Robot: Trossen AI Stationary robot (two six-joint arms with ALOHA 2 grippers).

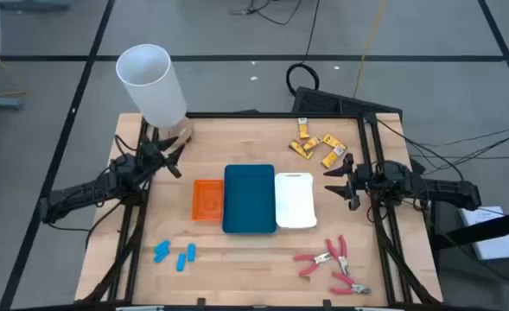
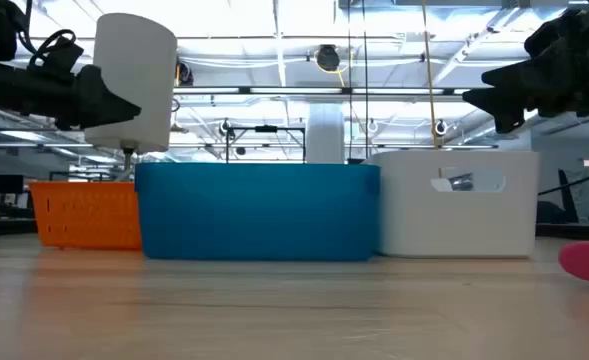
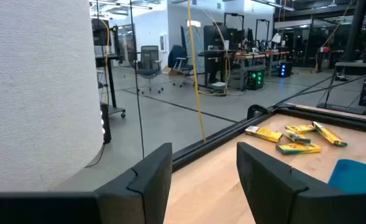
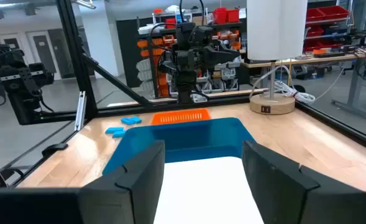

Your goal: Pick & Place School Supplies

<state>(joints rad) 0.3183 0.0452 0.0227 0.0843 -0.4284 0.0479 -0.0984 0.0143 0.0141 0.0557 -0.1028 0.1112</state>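
Both grippers, left (image 1: 169,158) and right (image 1: 339,180), are half open, empty. Yellow packets (image 1: 317,145) at 1 o'clock: likely light, stiff; pinch one across its narrow sides.

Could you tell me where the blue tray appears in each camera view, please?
High: blue tray at table centre.
Low: centre foreground.
Left wrist: a corner at the right edge.
Right wrist: centre, beyond the fingers.
Shared landmark: the white tray beside it.
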